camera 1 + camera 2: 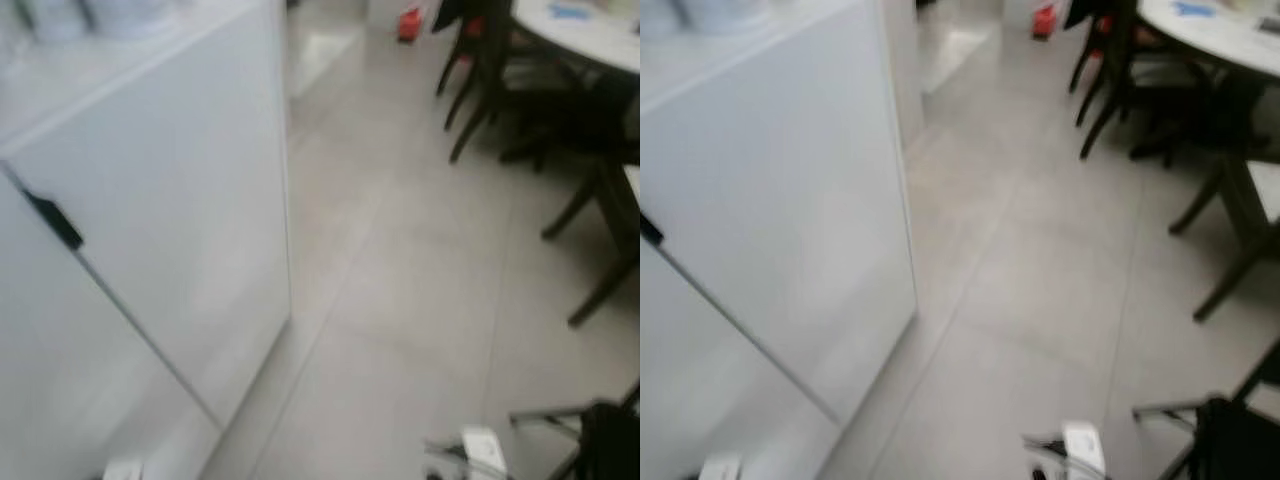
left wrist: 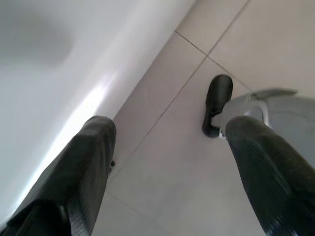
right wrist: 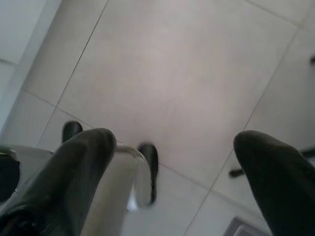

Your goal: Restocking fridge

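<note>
Standing beside a white cabinet door [image 1: 170, 230], both wide-open, empty pincers [image 2: 167, 162] [image 3: 172, 162] hang; its black handle [image 1: 55, 220] looks rigid, grippable.

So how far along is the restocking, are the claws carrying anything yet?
Nothing looks done. Both claws are open and empty: the left claw hangs over floor tiles beside a white cabinet, the right claw over bare grey floor. The blurred head views suggest the robot is walking, with dark chairs and a round table ahead on its right. Fetching items, reaching the fridge and loading all remain.
</note>
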`<state>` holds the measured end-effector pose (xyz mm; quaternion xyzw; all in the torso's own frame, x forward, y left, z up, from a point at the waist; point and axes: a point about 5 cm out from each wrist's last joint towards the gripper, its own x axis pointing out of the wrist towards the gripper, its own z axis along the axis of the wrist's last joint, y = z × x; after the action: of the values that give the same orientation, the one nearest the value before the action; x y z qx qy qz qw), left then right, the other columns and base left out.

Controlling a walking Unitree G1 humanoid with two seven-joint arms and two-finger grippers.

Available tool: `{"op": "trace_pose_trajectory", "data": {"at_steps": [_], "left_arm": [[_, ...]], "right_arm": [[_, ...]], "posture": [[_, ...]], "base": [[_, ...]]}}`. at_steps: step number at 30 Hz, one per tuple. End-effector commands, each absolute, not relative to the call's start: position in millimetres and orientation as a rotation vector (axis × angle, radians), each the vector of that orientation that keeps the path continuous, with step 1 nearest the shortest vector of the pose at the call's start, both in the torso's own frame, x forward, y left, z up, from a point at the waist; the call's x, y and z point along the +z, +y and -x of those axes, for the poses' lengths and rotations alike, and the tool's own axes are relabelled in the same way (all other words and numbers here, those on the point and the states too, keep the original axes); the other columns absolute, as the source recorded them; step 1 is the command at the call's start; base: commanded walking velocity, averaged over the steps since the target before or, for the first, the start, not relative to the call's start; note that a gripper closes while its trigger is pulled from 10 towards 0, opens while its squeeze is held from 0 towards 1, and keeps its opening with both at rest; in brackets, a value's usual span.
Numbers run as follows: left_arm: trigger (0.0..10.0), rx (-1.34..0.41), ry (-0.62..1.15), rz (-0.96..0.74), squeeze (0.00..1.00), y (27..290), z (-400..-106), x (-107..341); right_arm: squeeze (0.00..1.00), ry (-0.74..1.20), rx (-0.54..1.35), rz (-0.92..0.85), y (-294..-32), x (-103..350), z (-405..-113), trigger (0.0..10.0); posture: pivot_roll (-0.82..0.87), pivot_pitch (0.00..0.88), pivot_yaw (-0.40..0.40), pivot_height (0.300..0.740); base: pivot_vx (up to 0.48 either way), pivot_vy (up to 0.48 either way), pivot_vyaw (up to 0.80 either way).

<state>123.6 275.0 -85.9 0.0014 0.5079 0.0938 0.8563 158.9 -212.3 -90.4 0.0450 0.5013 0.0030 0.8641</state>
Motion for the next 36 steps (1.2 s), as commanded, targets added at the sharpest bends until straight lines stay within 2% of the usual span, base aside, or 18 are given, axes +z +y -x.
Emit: {"op": "trace_pose_trajectory", "data": {"at_steps": [1,36], "left_arm": [[10.0,0.203,1.099,0.005,0.0,274.1,-114.5,-89.3],[10.0,0.217,1.089,0.003,0.0,277.3,-113.0,-88.4]], "right_arm": [[0.0,1.072,-0.008,-0.087,-217.6,-92.1,-152.4,10.0],[0.0,1.08,0.02,-0.068,-214.8,-93.0,-151.1,10.0]], "posture": [[-0.05,0.067,-0.008,0.74],[-0.05,0.07,0.001,0.74]], "base": [[0.0,0.0,0.8],[0.0,0.0,0.8]]}}
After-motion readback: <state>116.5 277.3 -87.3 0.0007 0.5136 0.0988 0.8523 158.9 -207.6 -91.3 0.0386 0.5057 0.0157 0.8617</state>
